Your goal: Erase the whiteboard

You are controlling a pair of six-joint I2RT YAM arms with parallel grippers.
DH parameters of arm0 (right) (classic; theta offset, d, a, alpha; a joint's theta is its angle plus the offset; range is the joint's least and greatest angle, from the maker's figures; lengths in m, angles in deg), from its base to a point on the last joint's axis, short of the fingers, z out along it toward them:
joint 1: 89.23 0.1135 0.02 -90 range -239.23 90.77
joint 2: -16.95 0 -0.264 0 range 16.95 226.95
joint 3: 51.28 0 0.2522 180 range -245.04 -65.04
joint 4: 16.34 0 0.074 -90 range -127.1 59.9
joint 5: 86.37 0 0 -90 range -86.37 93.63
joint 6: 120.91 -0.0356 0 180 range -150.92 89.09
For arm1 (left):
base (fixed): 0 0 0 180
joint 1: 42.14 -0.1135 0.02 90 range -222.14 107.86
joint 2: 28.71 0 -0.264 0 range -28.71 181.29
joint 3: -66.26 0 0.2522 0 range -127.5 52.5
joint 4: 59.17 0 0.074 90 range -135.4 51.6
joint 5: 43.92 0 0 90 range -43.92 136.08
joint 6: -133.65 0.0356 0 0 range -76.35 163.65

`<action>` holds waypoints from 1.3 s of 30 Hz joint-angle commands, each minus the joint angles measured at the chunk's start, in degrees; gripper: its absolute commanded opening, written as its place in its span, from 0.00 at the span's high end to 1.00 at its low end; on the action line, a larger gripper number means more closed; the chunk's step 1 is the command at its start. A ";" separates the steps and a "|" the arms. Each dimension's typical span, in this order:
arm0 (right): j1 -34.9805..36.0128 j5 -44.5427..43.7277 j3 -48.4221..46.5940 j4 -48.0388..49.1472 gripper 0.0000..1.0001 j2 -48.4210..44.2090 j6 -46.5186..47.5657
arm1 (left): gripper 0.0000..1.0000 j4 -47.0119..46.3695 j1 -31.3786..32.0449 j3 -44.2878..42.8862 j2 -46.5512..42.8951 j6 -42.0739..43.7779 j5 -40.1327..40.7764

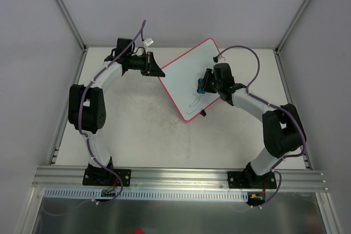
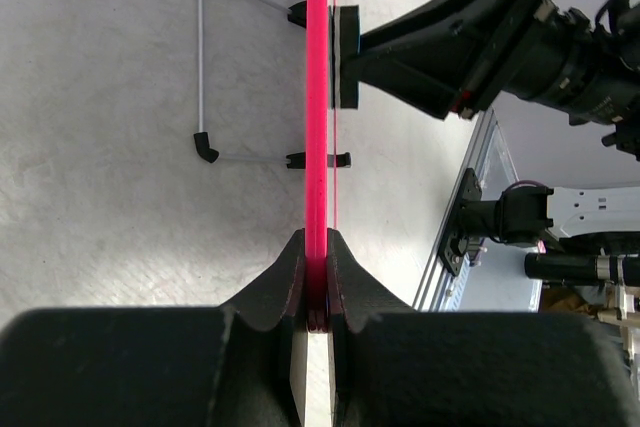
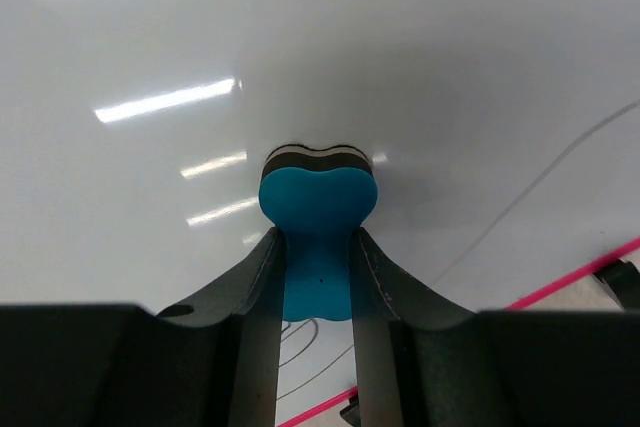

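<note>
The whiteboard (image 1: 186, 78), white with a pink-red rim, is tilted at the back middle of the table. Dark scribbled lines (image 1: 193, 103) remain near its lower corner. My left gripper (image 1: 157, 71) is shut on the board's left rim, which shows edge-on as a pink strip (image 2: 317, 97) between my fingers (image 2: 285, 272). My right gripper (image 1: 204, 85) is shut on the blue bone-shaped eraser (image 3: 318, 232) and presses it against the board face (image 3: 400, 57). Scribble lines (image 3: 545, 182) show to the right of and below the eraser.
The board's wire stand (image 2: 205, 67) with black feet sticks out behind it. The grey table top (image 1: 142, 130) lies in front. Metal frame rails (image 1: 181, 176) run along the near edge, and white walls enclose the sides.
</note>
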 commanded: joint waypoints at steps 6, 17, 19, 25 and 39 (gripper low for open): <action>-7.84 -2.01 4.28 -1.08 1.00 0.51 -8.39 | 1.00 -0.76 1.38 -0.67 -0.90 2.77 -3.62; -6.62 4.04 7.09 3.30 1.00 -1.16 -7.07 | 1.00 -0.76 1.38 -1.11 -0.90 2.68 -3.62; -4.96 4.14 7.62 3.84 1.00 -1.86 -7.34 | 1.00 -0.76 1.38 -1.11 -0.90 2.51 -3.53; 2.68 2.91 6.13 2.17 0.99 -3.09 -1.81 | 1.00 -0.76 1.38 -1.02 -0.90 2.24 -3.18; 15.70 3.79 6.92 0.85 1.00 -0.81 1.01 | 1.00 -0.76 1.65 -1.46 -0.99 2.15 -2.92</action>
